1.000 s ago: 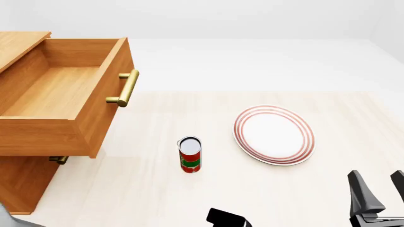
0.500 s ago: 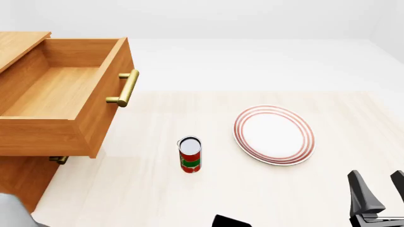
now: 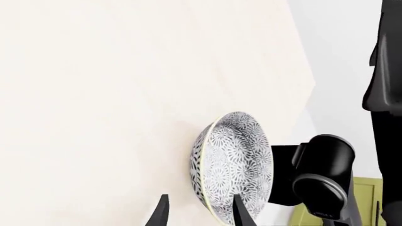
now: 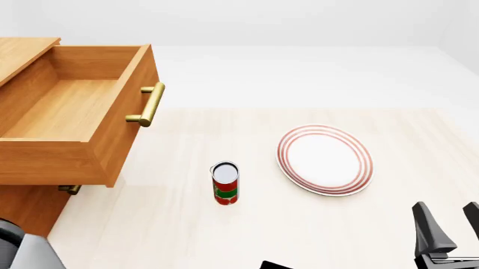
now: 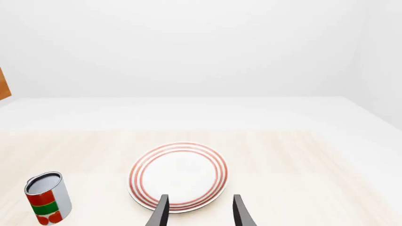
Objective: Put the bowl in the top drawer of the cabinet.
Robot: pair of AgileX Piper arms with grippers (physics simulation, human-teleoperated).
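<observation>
In the left wrist view the bowl (image 3: 234, 165), white with dense dark flowers, rests on the pale table near its edge. My left gripper (image 3: 199, 215) is open right at the bowl, one fingertip over its patterned side and the other beside it over the bare table. The front view does not show the bowl. The cabinet (image 4: 22, 216) stands at the left with its top drawer (image 4: 125, 126) pulled out and nothing inside. My right gripper (image 4: 452, 228) is open low at the right, holding nothing, and faces the plate (image 5: 178, 175).
A red-and-green can (image 4: 225, 183) stands upright mid-table, with a flat red-ringed plate (image 4: 325, 159) to its right. The drawer's brass handle (image 4: 150, 105) juts toward the can. A black arm part (image 3: 321, 175) sits just beyond the bowl. The left arm's grey link (image 4: 22, 252) shows at the bottom left.
In the front view the black part at the bottom centre has sunk nearly out of frame, and the left arm's grey link has risen into the bottom-left corner. The right gripper has not moved.
</observation>
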